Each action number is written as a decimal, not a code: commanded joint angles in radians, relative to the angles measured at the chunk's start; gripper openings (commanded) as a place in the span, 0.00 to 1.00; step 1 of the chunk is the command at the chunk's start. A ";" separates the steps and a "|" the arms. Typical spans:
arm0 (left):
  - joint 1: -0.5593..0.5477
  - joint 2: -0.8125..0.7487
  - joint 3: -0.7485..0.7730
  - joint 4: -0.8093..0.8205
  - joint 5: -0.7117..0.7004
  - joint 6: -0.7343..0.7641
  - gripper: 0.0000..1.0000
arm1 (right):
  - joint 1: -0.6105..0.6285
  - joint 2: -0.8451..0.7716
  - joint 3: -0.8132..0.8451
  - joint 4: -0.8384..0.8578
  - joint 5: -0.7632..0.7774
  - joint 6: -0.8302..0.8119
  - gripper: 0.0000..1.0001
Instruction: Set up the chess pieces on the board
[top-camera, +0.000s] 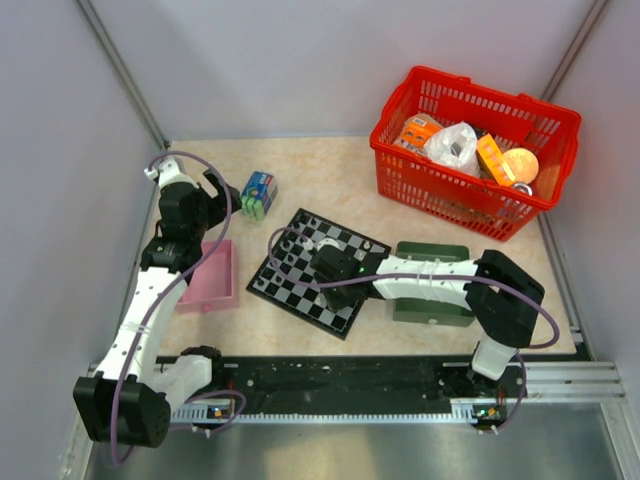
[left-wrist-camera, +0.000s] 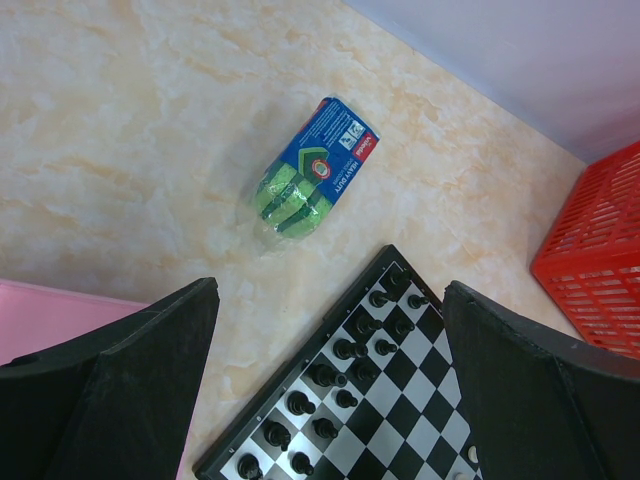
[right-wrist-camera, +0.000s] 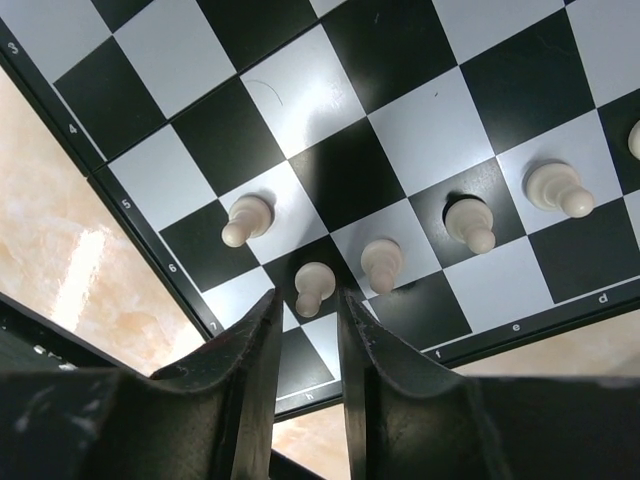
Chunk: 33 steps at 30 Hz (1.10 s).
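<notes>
Chess pieces (right-wrist-camera: 470, 222): tiny pale whitish pawns (right-wrist-camera: 558, 188) stand in a row by the lettered edge of the flat black-and-silver checked board (right-wrist-camera: 330, 95); tiny dark pieces (left-wrist-camera: 350, 350) are ranked on the left-arm side. Corner-side pawn (right-wrist-camera: 316, 280) sits at the mouth of the right gripper (right-wrist-camera: 311, 305): jaws narrow, straddling its head, contact unclear. Left gripper (left-wrist-camera: 328, 300) gapes wide, empty, above the table (left-wrist-camera: 150, 150). Pawn upright, long axis vertical, head toward camera. Suggest: centre on square, travel straight along that axis; neighbour pawn (right-wrist-camera: 381, 265) is just beside.
</notes>
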 joint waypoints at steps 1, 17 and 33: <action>0.005 -0.007 0.000 0.049 0.000 0.004 0.99 | 0.015 -0.036 0.073 -0.004 0.003 -0.022 0.30; 0.005 -0.025 -0.008 0.042 -0.009 0.006 0.99 | 0.014 0.034 0.192 0.001 0.034 -0.045 0.33; 0.008 -0.022 -0.011 0.043 -0.015 0.011 0.99 | 0.015 0.134 0.220 -0.001 -0.049 -0.040 0.34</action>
